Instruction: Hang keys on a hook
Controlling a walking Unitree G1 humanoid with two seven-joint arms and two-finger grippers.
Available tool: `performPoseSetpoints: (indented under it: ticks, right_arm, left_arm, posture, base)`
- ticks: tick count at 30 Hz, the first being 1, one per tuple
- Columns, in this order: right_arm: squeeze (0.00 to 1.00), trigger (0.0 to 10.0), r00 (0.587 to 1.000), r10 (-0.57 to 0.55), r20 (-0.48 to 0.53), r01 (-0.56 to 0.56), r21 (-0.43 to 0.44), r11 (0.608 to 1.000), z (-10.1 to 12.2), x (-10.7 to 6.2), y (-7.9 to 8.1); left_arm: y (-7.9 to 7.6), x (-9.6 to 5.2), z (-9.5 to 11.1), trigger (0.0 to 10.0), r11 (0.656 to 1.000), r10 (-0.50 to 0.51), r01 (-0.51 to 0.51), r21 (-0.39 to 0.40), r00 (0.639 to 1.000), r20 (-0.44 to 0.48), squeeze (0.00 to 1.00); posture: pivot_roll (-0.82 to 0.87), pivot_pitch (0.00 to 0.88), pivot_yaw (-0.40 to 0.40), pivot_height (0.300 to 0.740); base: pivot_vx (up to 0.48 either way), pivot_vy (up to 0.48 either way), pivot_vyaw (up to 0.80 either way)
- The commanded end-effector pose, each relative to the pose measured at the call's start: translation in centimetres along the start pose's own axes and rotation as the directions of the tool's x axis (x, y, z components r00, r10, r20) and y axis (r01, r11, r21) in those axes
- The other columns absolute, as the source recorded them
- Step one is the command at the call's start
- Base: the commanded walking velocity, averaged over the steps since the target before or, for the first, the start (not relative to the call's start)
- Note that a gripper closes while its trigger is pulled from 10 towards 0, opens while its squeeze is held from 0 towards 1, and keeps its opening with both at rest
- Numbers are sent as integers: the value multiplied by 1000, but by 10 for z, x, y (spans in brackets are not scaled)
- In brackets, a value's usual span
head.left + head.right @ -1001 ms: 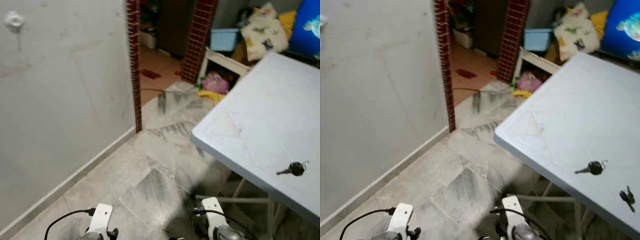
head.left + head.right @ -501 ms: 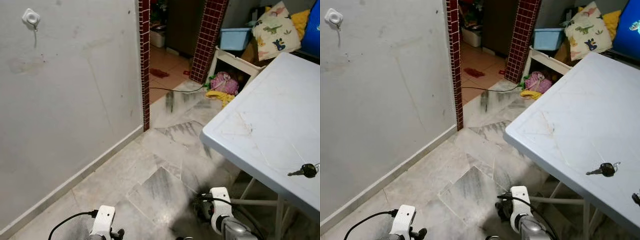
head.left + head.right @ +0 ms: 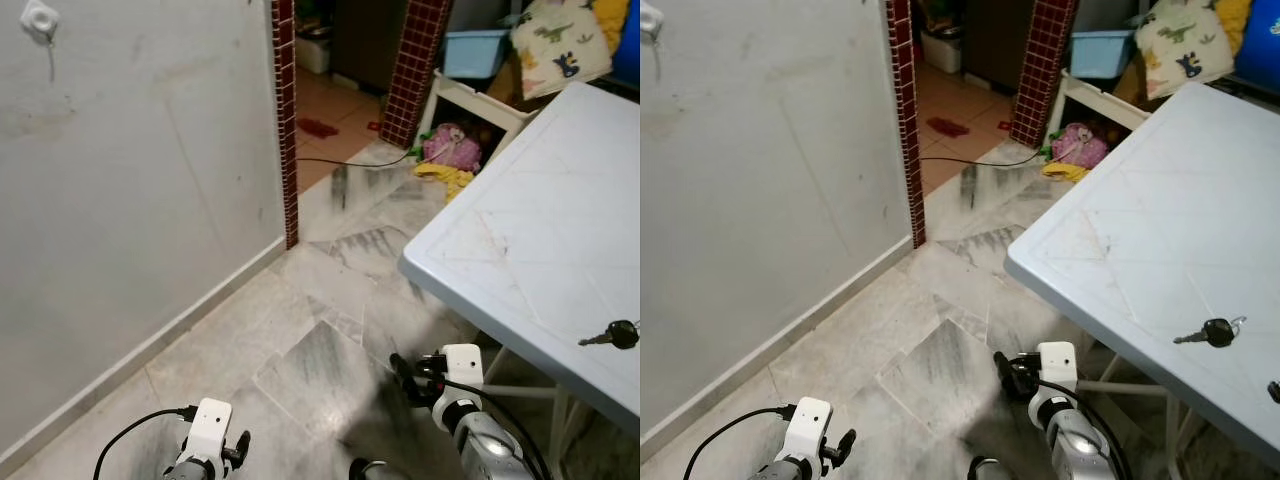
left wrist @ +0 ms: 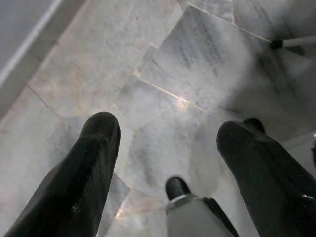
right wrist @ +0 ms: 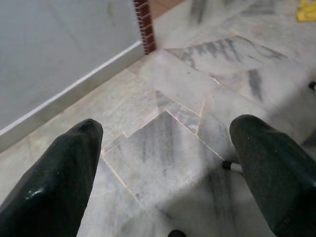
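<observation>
A black-headed key on a small metal ring (image 3: 1207,331) is lying near the near edge of the pale blue plastic table (image 3: 1140,250), well apart from both grippers. The right gripper (image 5: 168,163) is hanging with its fingers spread wide over the grey marble floor (image 3: 300,340), beside the table's near corner. The left gripper (image 4: 168,148) is likewise gaping, holding nothing. A small white wall hook (image 3: 40,18) is sitting high on the grey wall (image 3: 130,180).

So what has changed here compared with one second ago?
The right arm has risen, bringing its open tool up toward the table edge. Nothing was grasped or released. The keys lie where they were, the hook is bare, and the left tool stays low and open.
</observation>
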State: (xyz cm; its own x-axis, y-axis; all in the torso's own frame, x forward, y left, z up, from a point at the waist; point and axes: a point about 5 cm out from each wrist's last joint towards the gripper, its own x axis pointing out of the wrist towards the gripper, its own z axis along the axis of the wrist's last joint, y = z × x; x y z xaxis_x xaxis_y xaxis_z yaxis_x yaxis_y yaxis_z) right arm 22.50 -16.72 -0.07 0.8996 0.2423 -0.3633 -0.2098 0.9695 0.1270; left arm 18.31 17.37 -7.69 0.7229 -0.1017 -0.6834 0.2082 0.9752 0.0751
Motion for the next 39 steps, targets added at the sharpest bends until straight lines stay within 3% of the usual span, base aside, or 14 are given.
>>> performPoseSetpoints:
  ticks: [1,5,8,13,14,15,16,18,20,22,27,31,35,39]
  right_arm:
    - [0,10000,1000,10,0,-10,4,1000,6,-4,1]
    - [0,10000,998,32,-60,-32,4,999,4,-14,8]
    - [0,10000,996,32,-85,-30,28,999,4,-15,9]
    - [0,10000,981,54,-187,-45,53,998,-3,-10,12]
    - [0,10000,978,57,-199,-45,64,997,-5,-9,12]
    - [0,10000,974,61,-218,-48,67,997,-8,-8,12]
    - [0,10000,972,63,-226,-50,64,997,-9,-8,12]
    - [0,10000,966,69,-250,-56,58,997,-13,-8,12]
    - [0,10000,952,74,-297,-63,46,997,-20,-8,10]
    - [0,10000,948,65,-312,-58,30,998,-22,-8,6]
    - [0,10000,947,52,-318,-51,12,999,-21,-5,3]
    - [0,10000,963,34,-266,-37,-5,999,-5,1,-1]
    - [0,10000,990,49,-132,-51,-10,999,26,0,4]
    - [0,10000,994,71,-80,-74,-43,996,39,-5,9]
  left_arm:
    - [-2,-3,-6,10000,999,6,-6,35,1000,-1,0]
    - [0,-5,-1,10000,996,42,-47,72,996,77,0]
    - [0,-4,-1,10000,995,26,-31,96,998,63,0]
    - [1,-4,-3,10000,999,31,-33,40,999,45,0]
    - [12,-1,30,10000,998,32,-43,49,975,220,0]
    - [26,-6,80,10000,996,31,-65,59,890,456,0]
    - [29,-10,95,10000,996,34,-73,55,857,514,0]
    - [31,-12,105,10000,996,59,-87,26,842,536,0]
    - [36,-15,125,10000,984,150,-175,-14,794,589,0]
    - [39,-13,134,10000,975,210,-214,-66,773,599,0]
    - [32,-8,134,10000,982,185,-172,-78,791,583,0]
    - [26,-22,134,10000,987,162,-135,-90,805,570,0]
    - [29,-44,132,10000,987,162,-124,-105,787,595,0]
    - [31,-53,130,10000,987,158,-130,-90,784,600,0]
  posture:
    - [-109,196,1,740]
    - [-101,190,14,740]
    - [-94,186,21,740]
    - [-93,175,21,740]
    - [-94,172,18,740]
    - [-93,169,15,740]
    - [-93,168,15,740]
    - [-94,168,13,740]
    - [-95,162,6,740]
    - [-95,158,0,740]
    - [-102,152,-7,740]
    - [-102,152,-10,740]
    - [-99,156,-16,740]
    - [-97,157,-14,740]
  base:
    - [0,0,0]
    - [0,0,0]
    - [0,0,0]
    - [0,0,0]
    - [0,0,0]
    - [0,0,0]
    - [0,0,0]
    - [0,0,0]
    - [0,0,0]
    - [0,0,0]
    - [0,0,0]
    - [0,0,0]
    - [0,0,0]
    - [0,0,0]
